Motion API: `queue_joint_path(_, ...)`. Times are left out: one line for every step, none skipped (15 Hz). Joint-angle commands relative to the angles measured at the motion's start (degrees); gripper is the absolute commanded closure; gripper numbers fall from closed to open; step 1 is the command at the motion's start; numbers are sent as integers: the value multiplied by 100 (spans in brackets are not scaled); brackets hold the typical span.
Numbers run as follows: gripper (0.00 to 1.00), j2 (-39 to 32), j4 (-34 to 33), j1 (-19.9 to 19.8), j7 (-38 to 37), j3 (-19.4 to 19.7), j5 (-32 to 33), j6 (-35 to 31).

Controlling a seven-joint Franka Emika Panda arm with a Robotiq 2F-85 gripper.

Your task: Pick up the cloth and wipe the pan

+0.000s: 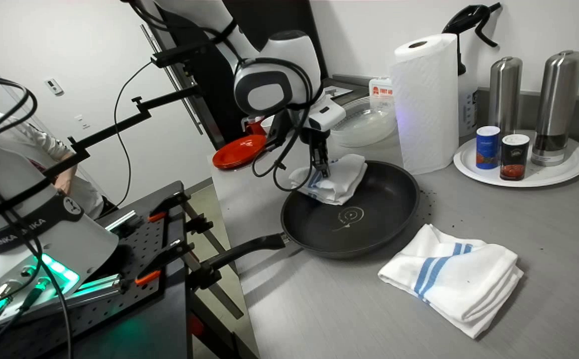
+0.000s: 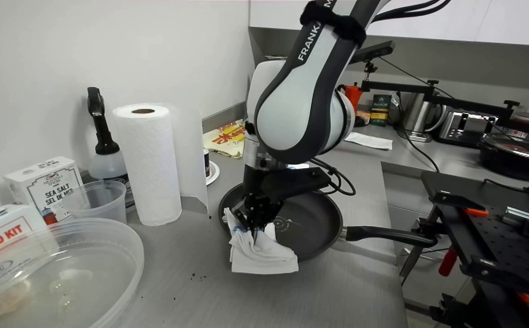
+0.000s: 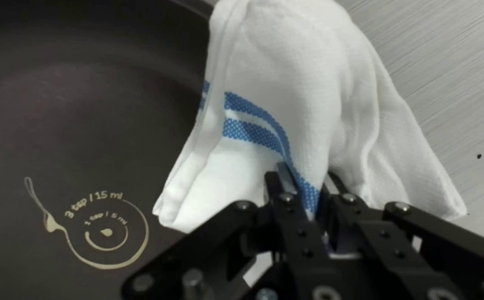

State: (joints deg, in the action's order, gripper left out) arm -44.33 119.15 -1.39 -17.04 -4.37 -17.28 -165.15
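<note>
My gripper (image 1: 323, 169) is shut on a folded white cloth with blue stripes (image 1: 347, 179). In the wrist view, a striped fold of the cloth (image 3: 283, 62) is pinched between the fingertips (image 3: 308, 183). The black pan (image 1: 379, 224) lies on the counter with its handle over the counter edge. The held cloth hangs over the pan's rim, partly inside the pan and partly outside it. In an exterior view, the cloth (image 2: 264, 255) covers part of the rim of the pan (image 2: 312, 223). I cannot tell how firmly the cloth touches the pan's inside.
A second folded striped cloth (image 1: 454, 279) lies on the counter beside the pan. A paper towel roll (image 1: 426, 104), a clear plastic bowl (image 2: 96, 255) and a white plate (image 1: 563, 172) with shakers and grinders stand nearby. Red plates (image 1: 239, 151) are at the counter edge. Dark crumbs (image 2: 198, 276) lie near the pan.
</note>
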Motion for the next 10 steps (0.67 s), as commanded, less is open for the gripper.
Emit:
queue_joint_path(96, -187, -220, 8, -65, 67, -115, 8)
queue_joint_path(96, -205, -244, 21, -74, 105, -96, 16)
queue_joint_path(96, -237, -269, 59, -102, 171, -67, 15)
queue_joint_path(96, -264, -284, 82, -120, 219, -53, 11)
queue_joint_path(96, -294, -294, 132, -151, 296, -23, 31)
queue_joint_path(96, -329, -304, 166, -171, 357, -7, 35)
queue_joint_path(96, -368, -314, 209, -198, 426, 8, 31)
queue_joint_path(96, -415, -317, 283, -249, 530, 34, 17)
queue_joint_path(96, -462, -322, 342, -290, 618, 52, 18)
queue_joint_path(96, -507, -327, 414, -346, 709, 70, 12)
